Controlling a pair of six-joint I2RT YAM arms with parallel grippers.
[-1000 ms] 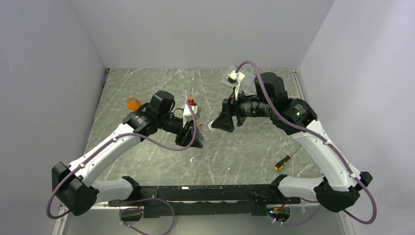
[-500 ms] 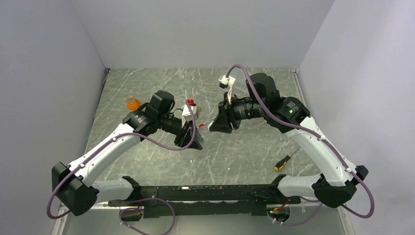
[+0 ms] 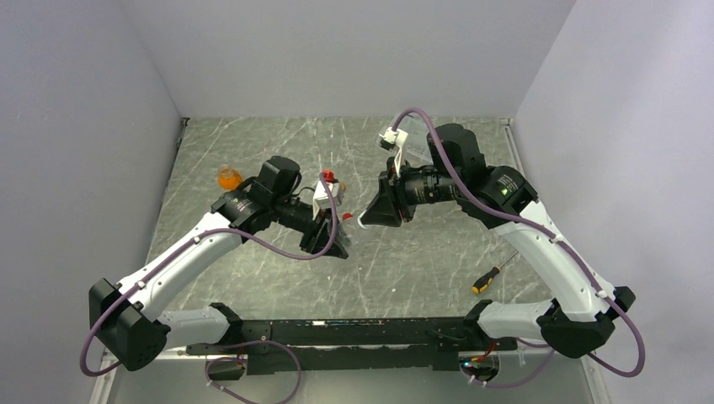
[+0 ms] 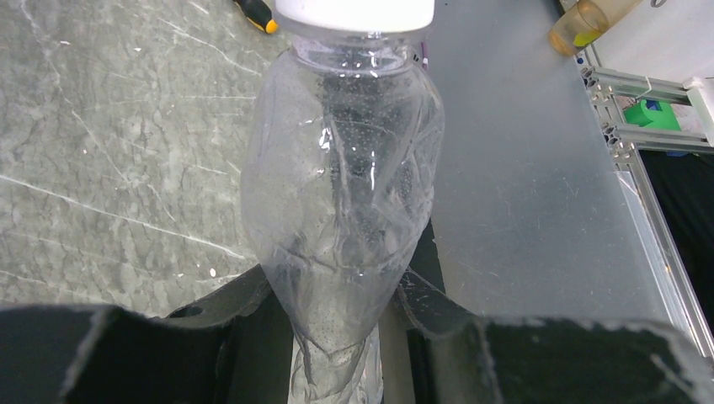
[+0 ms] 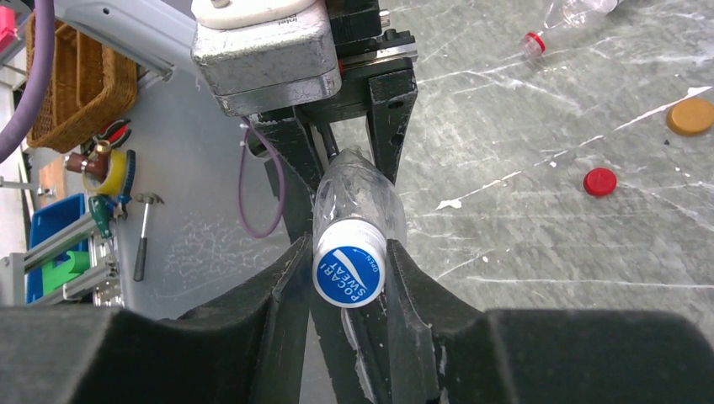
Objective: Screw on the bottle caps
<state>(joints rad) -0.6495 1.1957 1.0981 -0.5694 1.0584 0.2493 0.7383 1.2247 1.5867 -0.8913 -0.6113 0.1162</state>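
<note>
My left gripper (image 4: pixel 337 341) is shut on the base of a clear crumpled bottle (image 4: pixel 341 185), held off the table with its neck towards the right arm. A blue cap with a white mark (image 5: pixel 349 269) sits on the bottle's mouth, showing as a white rim (image 4: pixel 354 12) in the left wrist view. My right gripper (image 5: pixel 349 282) is shut on this cap, one finger pressed to each side. In the top view the two grippers (image 3: pixel 333 229) (image 3: pixel 370 215) meet over the middle of the table. A red cap (image 5: pixel 599 181) and an orange cap (image 5: pixel 690 116) lie loose on the table.
An orange bottle (image 3: pixel 228 178) stands at the far left of the table. A yellow-and-black screwdriver (image 3: pixel 492 276) lies near the right arm's base. A small clear bottle with a red ring on its neck lies at the far side in the right wrist view.
My right gripper has moved a little left onto the bottle's mouth and closed on the blue cap. The left arm and its bottle have stayed put.
</note>
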